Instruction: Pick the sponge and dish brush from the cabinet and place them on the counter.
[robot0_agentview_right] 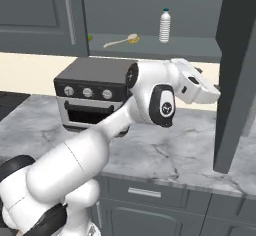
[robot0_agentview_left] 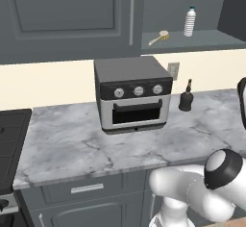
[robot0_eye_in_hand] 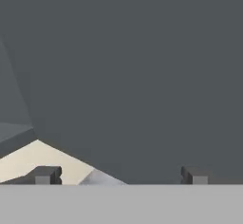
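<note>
The dish brush (robot0_agentview_left: 159, 37) (robot0_agentview_right: 122, 41), with a pale handle and tan head, lies on the grey shelf of the open cabinet (robot0_agentview_left: 206, 39) (robot0_agentview_right: 192, 49). A small green and yellow corner of the sponge (robot0_agentview_right: 90, 38) peeks out on the same shelf, beside the edge of the shut door. My gripper (robot0_agentview_right: 209, 93) hovers over the counter (robot0_agentview_left: 72, 139) (robot0_agentview_right: 170, 152), below the shelf and right of the brush, close to the open cabinet door (robot0_agentview_right: 235, 75). In the hand view its fingertips (robot0_eye_in_hand: 45, 174) stand wide apart, open and holding nothing, facing a flat dark grey panel.
A clear plastic bottle (robot0_agentview_left: 190, 22) (robot0_agentview_right: 164, 26) stands on the shelf right of the brush. A toaster oven (robot0_agentview_left: 133, 94) (robot0_agentview_right: 90, 92) sits on the counter under the cabinet, with a dark dispenser bottle (robot0_agentview_left: 186, 98) to its right. A black stovetop (robot0_agentview_left: 12, 139) lies far left.
</note>
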